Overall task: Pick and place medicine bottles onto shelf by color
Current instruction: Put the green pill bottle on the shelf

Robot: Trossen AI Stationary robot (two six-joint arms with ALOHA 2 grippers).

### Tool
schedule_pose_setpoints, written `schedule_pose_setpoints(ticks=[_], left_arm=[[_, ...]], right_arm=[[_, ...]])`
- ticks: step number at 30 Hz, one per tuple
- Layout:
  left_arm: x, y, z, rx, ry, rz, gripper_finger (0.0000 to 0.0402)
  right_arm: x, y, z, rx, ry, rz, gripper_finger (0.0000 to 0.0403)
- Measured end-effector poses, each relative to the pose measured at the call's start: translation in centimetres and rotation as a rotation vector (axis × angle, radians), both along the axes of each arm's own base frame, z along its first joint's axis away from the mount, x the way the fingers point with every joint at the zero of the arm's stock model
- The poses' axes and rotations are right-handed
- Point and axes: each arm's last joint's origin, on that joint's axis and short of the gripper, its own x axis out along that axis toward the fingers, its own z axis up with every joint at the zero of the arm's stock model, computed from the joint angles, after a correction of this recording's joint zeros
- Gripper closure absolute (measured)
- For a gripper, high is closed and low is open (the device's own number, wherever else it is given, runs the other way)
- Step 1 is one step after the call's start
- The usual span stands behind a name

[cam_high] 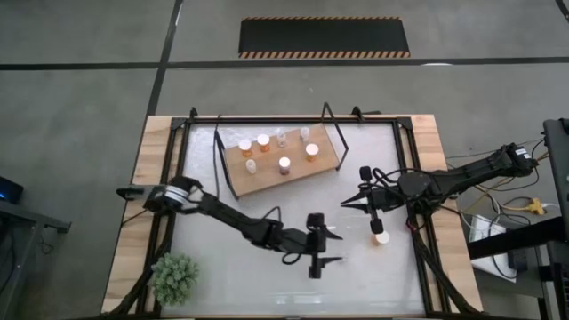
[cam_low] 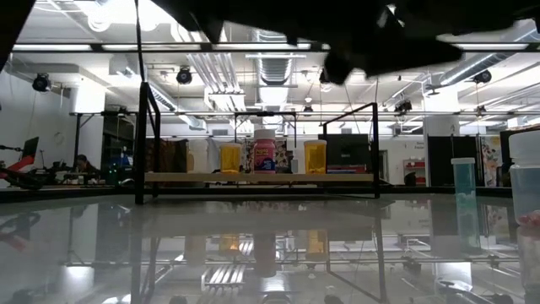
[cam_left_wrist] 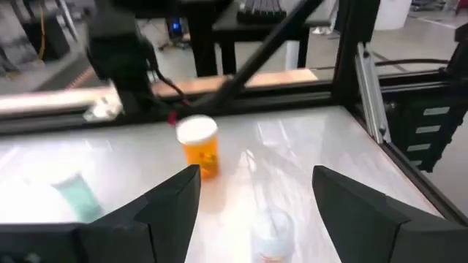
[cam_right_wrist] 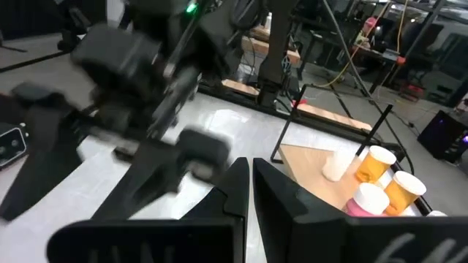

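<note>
The wooden shelf [cam_high: 280, 160] stands at the table's far middle with several small white-capped bottles upright on its board: orange ones [cam_high: 264, 141] and clear ones [cam_high: 282, 136]. It also shows in the low view [cam_low: 261, 177]. One orange bottle [cam_high: 381, 237] stands upright on the table to the right. My left gripper [cam_high: 331, 246] is open and empty, to the left of this bottle. The left wrist view shows the bottle [cam_left_wrist: 199, 146] ahead of the spread fingers [cam_left_wrist: 252, 197]. My right gripper [cam_high: 347, 204] is shut and empty, above the table between the shelf and that bottle, and also shows in its wrist view [cam_right_wrist: 248, 186].
A small green plant [cam_high: 174, 276] sits at the near left corner. Black wire frames [cam_high: 336, 133] rise at the shelf's ends. A pale clear shape [cam_left_wrist: 270, 230] lies on the table between my left fingers; I cannot tell what it is. A clear bottle [cam_low: 464, 181] stands at the right.
</note>
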Motion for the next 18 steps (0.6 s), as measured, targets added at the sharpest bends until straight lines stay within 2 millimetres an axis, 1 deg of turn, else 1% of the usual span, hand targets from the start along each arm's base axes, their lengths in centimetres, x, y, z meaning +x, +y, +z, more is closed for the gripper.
schedule_pose_setpoints(ticks=[3, 7, 11, 15, 18], left_arm=[[0.8, -0.4, -1.1, -0.046, 0.022, 0.007, 0.0155], [1.7, -0.7, -1.7, -0.086, 0.024, -0.038, 0.0155], [2.4, -0.5, -3.1, -0.102, 0.054, -0.035, 0.0155], [3.2, 0.2, -3.6, -0.109, 0.053, -0.036, 0.0155], [3.6, 0.3, -4.7, -0.112, 0.078, -0.043, 0.0155]], right_arm=[[0.0, 0.0, -0.2, -0.002, 0.006, 0.000, 0.0390], [-0.1, 0.0, -0.8, -0.006, 0.023, 0.001, 0.0390], [-0.2, 0.0, -1.3, -0.012, 0.036, 0.001, 0.0390], [-0.2, 0.0, -1.3, -0.006, 0.036, 0.000, 0.0390], [-0.2, 0.0, -1.3, 0.003, 0.039, -0.002, 0.0390]])
